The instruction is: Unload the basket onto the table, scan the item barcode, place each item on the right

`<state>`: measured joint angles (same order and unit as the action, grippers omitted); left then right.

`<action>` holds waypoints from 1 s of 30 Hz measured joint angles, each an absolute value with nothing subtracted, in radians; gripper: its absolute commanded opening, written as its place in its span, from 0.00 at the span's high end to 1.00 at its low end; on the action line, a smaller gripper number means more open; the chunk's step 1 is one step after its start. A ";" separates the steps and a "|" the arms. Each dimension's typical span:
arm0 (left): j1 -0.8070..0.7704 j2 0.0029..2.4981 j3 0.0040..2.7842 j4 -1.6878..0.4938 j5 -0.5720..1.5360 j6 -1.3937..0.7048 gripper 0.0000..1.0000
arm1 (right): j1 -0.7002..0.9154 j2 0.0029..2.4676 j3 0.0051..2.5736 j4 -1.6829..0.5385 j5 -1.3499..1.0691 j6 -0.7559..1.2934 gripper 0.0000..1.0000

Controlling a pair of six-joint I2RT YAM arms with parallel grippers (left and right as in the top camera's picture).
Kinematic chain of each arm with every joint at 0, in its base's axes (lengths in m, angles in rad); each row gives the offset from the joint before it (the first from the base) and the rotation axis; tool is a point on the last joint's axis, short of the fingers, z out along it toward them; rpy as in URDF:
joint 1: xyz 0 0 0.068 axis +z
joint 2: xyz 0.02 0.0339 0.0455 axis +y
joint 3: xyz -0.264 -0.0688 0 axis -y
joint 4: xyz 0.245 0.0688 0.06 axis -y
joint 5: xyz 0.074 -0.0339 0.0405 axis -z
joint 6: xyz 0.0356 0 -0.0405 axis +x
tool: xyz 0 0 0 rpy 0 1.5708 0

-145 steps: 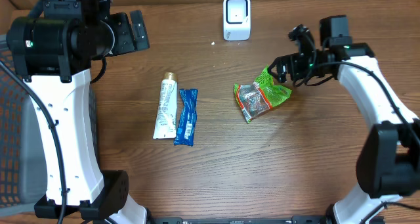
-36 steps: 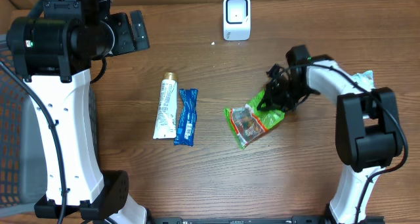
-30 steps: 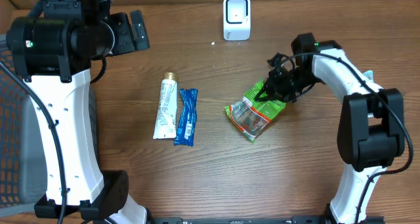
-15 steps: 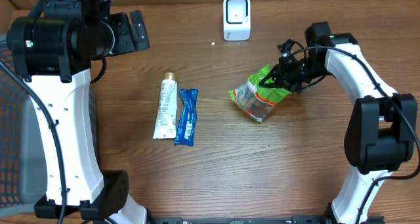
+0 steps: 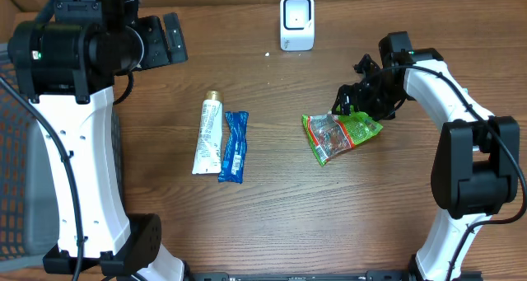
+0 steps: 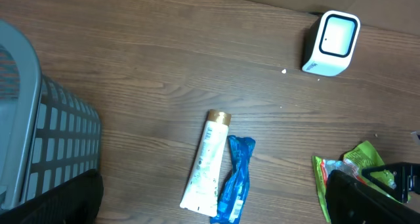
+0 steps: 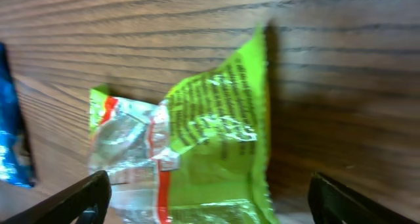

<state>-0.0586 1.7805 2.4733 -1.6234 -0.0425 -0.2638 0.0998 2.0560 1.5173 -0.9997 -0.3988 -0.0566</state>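
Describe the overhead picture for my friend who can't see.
A green bag lies on a wooden table, the right end effector open at its edge. A white scanner stands farther back; a tube and a blue packet lie side by side.

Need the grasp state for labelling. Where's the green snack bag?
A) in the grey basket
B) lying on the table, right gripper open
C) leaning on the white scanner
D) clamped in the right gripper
B: the green snack bag lies flat on the wood table, and the right wrist view shows the right gripper with its fingers spread wide to either side, nothing clamped between them.
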 measured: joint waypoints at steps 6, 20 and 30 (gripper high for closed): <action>-0.059 1.781 2.473 -1.623 -0.043 -0.263 0.00 | 0.100 2.056 1.455 -0.996 -0.369 -0.109 0.12; -0.059 1.781 2.473 -1.623 -0.043 -0.263 0.01 | 0.099 2.057 1.361 -1.032 -0.529 -0.122 0.96; -0.059 1.781 2.473 -1.623 -0.043 -0.264 0.00 | 0.099 2.075 1.380 -1.129 -0.780 -0.126 0.96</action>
